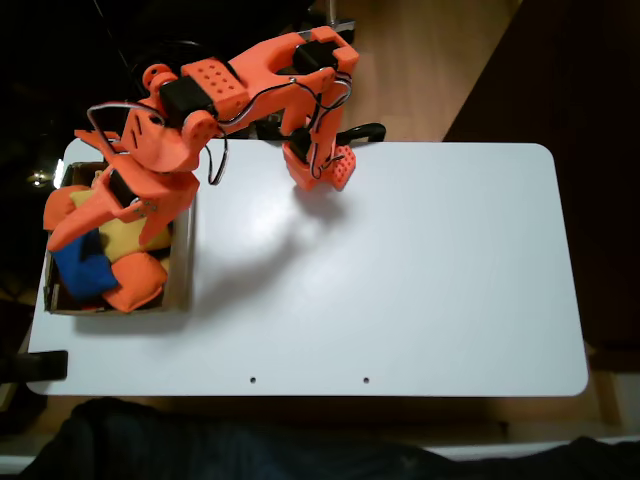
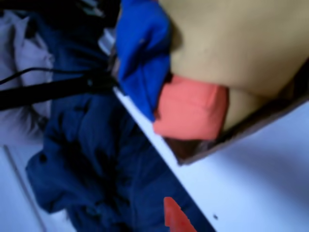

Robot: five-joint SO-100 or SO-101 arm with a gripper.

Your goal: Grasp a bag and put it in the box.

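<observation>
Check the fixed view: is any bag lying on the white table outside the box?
No. The blue bag, the yellow bag and the orange bags all lie inside the box; the table around it is bare.

Your white rounded-corner table (image 1: 420, 270) stands on a wooden floor (image 1: 430, 70), which shows beyond its far edge. Dark blue cloth (image 2: 91, 159) lies past the near edge, and darkness surrounds the brightly lit tabletop.
</observation>
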